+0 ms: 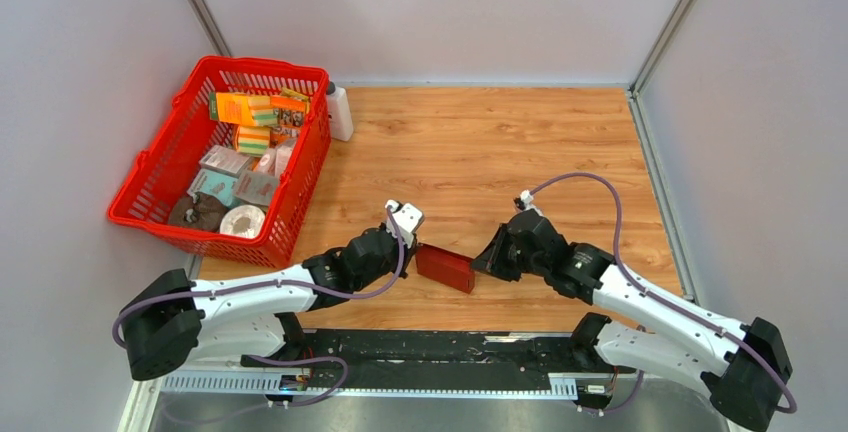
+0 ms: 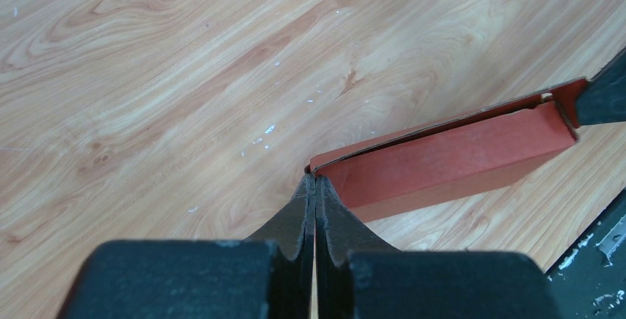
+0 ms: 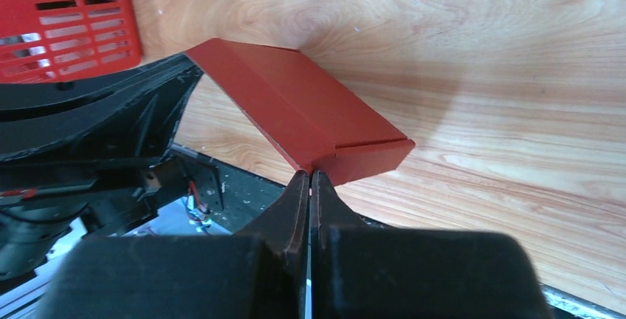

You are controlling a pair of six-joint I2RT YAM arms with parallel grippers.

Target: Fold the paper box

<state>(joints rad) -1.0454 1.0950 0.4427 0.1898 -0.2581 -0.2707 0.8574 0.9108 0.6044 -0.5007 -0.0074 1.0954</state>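
Top external view: paper box (image 1: pixel 445 267), a small rectangular carton of plain dark red thin cardboard, sits low over the near part of the light-brown wood-grain table (image 1: pixel 480 142), spanning the gap between the two arms' tips. Left gripper (image 1: pixel 415 245): in the left wrist view its black fingers (image 2: pixel 295 223) are pressed together, their tips (image 2: pixel 316 182) meeting at one corner of the paper box (image 2: pixel 443 164), where a thin flap edge begins; whether that edge is nipped between them cannot be told. Right gripper (image 1: pixel 482 264): in the right wrist view its fingers (image 3: pixel 291 215) are likewise pressed together, tips (image 3: pixel 310 179) touching the seam corner at the opposite end of the paper box (image 3: pixel 295 105). Pose: both white-and-black arms reach inward from their bases, forearms low and angled toward each other, purple cables (image 1: pixel 600 187) looping over them. At far left stands a red plastic mesh basket (image 1: pixel 262 62) holding orange, grey and teal printed packages (image 1: pixel 245 107); a white plastic bottle (image 1: pixel 339 112) stands just beside it. Print on the packages is too small to read; the paper box is unmarked
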